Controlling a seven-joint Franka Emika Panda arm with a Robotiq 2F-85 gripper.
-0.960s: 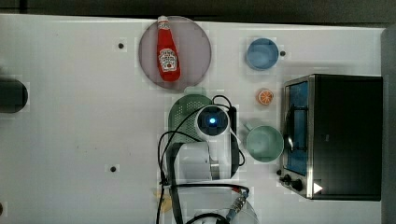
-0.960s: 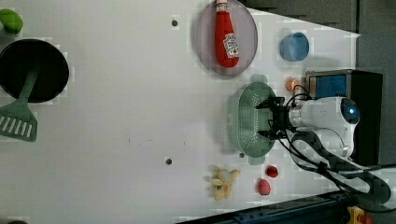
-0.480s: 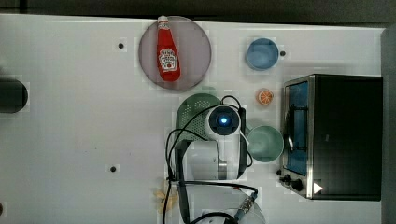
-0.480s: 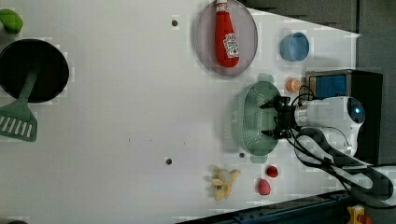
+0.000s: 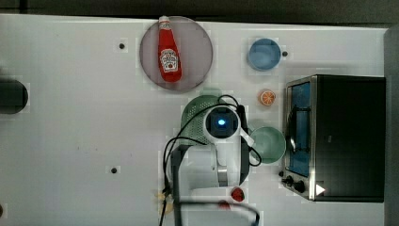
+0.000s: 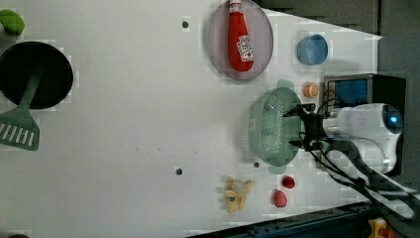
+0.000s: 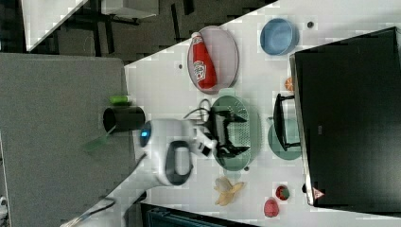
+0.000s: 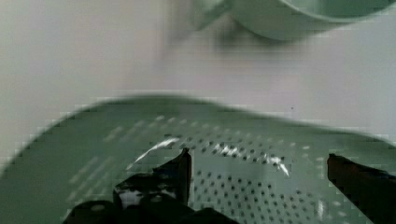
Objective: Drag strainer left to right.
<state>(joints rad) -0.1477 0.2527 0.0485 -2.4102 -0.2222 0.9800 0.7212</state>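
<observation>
Near the middle of the white desk (image 6: 124, 124), the strainer (image 6: 270, 126) sits upright, its holed bowl facing up. Plate (image 6: 218, 44) with the ketchup bottle (image 6: 239, 37) lies just beside it toward the left view's top; teal mug (image 5: 268, 144) is close on the top view's right, with the toaster oven (image 5: 348, 136) beyond that.

Claw (image 6: 300, 125) reaches into the bowl from the left view's right, fingers spread apart, one toward each end of the bowl. Wrist view: two dark fingertips (image 8: 180, 170) wide apart over the dotted floor of the strainer (image 8: 243, 186), nothing pinched between them; mug rim (image 8: 303, 18) outside the strainer wall.

Further out: blue cup (image 6: 312, 49), small orange piece (image 6: 310, 90), banana peel (image 6: 237, 193), two red fruits (image 6: 285, 191), black pan (image 6: 34, 74) with green spatula (image 6: 20, 126) at the left view's left.
</observation>
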